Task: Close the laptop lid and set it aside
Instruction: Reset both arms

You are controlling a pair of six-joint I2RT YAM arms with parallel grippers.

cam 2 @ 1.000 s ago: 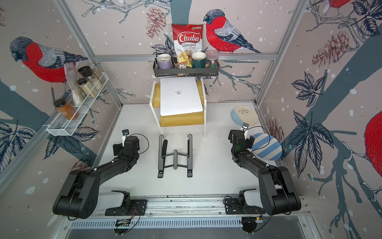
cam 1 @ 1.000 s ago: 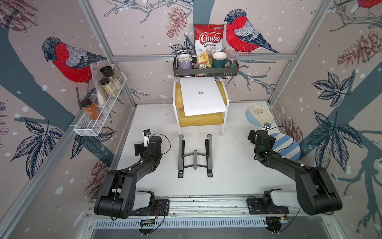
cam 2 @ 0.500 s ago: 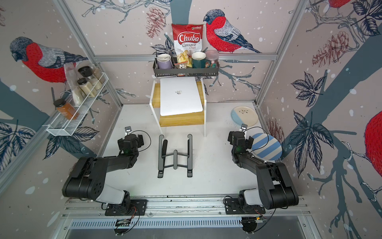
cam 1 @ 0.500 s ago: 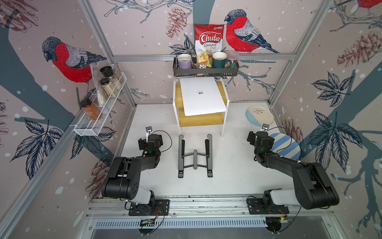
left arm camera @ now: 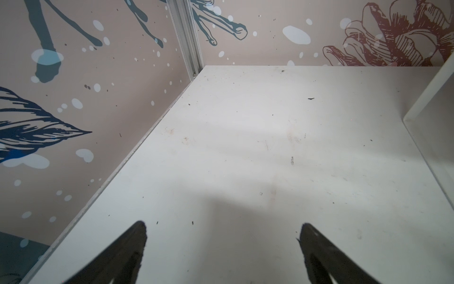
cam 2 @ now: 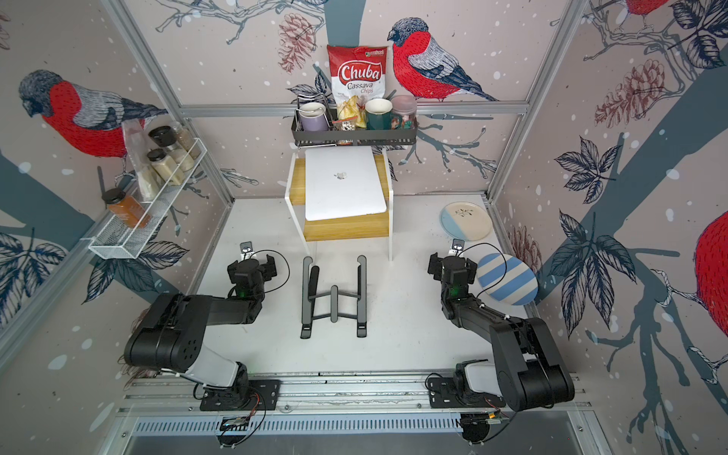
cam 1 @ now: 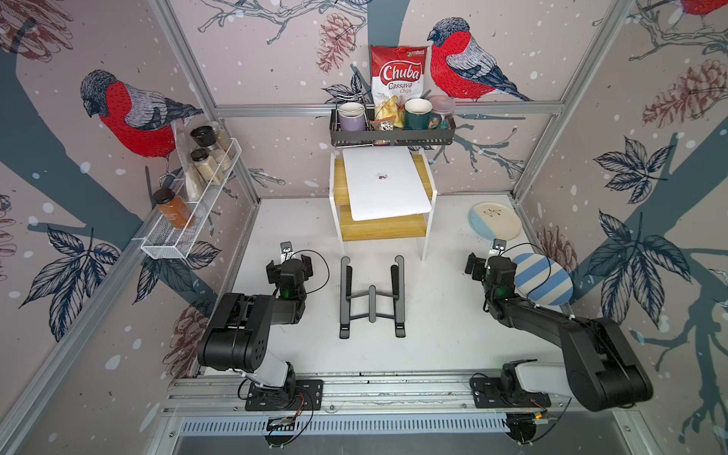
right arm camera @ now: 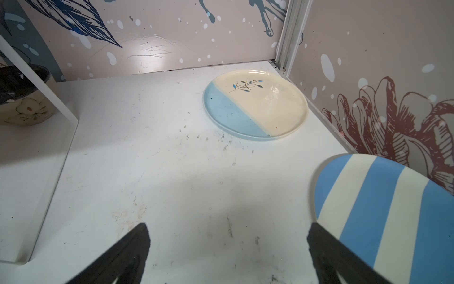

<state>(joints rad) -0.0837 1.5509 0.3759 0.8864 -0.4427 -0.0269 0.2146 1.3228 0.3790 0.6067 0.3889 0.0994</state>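
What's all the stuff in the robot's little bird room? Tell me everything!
laptop: one, silver-white, shut, on top of the shelf table
shelf table: one, white and wood, back middle
laptop stand: one, black, floor middle
cream-and-blue plate: one, back right
striped plate: one, blue-white, beside right arm
chips bag: one, red-white, in black wall rack
lilac mug: one, same rack
green mug: one, same rack
spice jars: at least three, in white wire rack, left wall
left arm: one, black, jaws open, empty
right arm: one, black, jaws open, empty

laptop (cam 1: 386, 183) sits on the rack (cam 1: 382, 233) at the back of the desk (cam 1: 441, 315), stand (cam 1: 372, 299) in front of it, far plate (cam 1: 495, 220) and near plate (cam 1: 545, 280) off right
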